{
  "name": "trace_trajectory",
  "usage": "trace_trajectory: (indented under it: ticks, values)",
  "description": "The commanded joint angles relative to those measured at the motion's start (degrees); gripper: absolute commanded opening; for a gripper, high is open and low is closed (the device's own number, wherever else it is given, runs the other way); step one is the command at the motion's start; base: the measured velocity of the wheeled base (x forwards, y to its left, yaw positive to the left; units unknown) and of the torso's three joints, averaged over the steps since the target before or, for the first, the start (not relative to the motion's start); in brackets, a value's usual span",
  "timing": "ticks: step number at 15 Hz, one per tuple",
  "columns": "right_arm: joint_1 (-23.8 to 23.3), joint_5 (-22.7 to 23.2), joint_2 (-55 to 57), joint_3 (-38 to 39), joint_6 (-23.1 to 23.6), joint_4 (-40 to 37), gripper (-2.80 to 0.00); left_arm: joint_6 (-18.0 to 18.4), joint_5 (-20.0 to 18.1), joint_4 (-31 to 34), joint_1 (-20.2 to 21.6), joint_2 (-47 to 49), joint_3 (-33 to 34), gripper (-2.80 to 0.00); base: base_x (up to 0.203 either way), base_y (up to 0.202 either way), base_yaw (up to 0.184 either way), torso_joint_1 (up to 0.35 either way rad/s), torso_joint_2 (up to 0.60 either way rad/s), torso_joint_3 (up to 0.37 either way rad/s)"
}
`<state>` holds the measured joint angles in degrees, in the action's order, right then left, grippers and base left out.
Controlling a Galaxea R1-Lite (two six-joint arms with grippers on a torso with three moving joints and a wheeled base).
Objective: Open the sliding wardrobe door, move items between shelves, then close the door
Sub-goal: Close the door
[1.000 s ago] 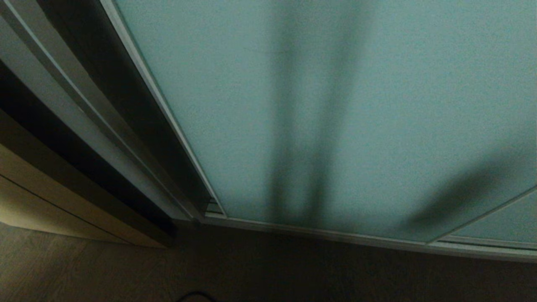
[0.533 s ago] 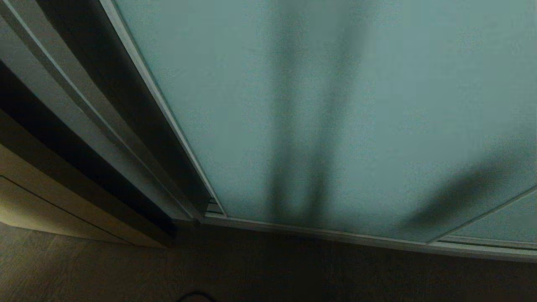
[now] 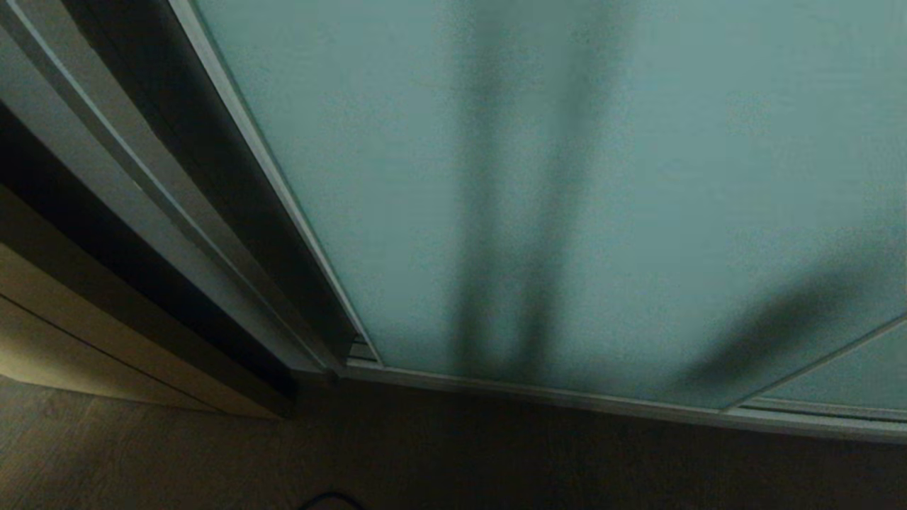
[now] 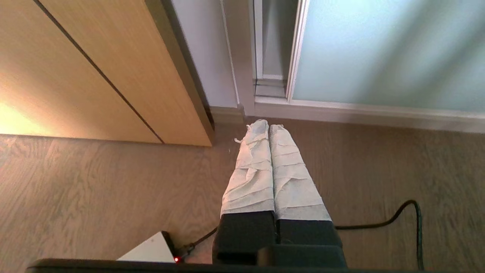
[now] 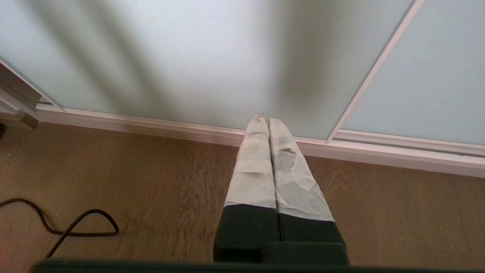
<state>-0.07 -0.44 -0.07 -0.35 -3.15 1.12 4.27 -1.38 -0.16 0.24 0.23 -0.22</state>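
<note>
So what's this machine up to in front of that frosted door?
Nothing is being handled right now. The robot faces the sliding wardrobe door, which sits slightly open. Its left hand and right hand both point down toward the wooden floor, fingers pressed shut and empty. No shelves are visible.

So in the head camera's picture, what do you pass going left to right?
Beige cabinet → dark gap → grey frame → sliding door → second panel.
</note>
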Motion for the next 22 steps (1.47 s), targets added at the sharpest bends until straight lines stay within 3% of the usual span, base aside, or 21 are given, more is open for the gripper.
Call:
trace_trajectory:
  ticks: [1,8,10,13,16,22]
  values:
    - [0.0,0.0,0.0,0.0,0.0,0.0,-2.80,-0.3,0.2,0.2,0.0,-0.1,0.1,-2.80,0.000,0.000,0.000,0.000,0.00,0.000]
    - [0.0,0.0,0.0,0.0,0.0,0.0,-2.80,1.8,0.3,-1.8,0.0,-0.1,-0.5,-2.80,0.000,0.000,0.000,0.000,0.00,0.000]
    - [0.0,0.0,0.0,0.0,0.0,0.0,-2.80,1.7,0.3,-4.4,0.0,-0.1,-7.1,-2.80,0.000,0.000,0.000,0.000,0.00,0.000]
    - [0.0,0.0,0.0,0.0,0.0,0.0,-2.80,2.1,1.4,-5.0,0.1,3.1,-24.5,-2.80,0.000,0.000,0.000,0.000,0.00,0.000]
    - [0.0,0.0,0.0,0.0,0.0,0.0,-2.80,2.1,5.6,-7.5,0.0,15.4,-41.8,-2.80,0.000,0.000,0.000,0.000,0.00,0.000]
    - [0.0,0.0,0.0,0.0,0.0,0.0,-2.80,1.9,11.1,-25.9,0.0,37.7,-55.1,-2.80,0.000,0.000,0.000,0.000,0.00,0.000]
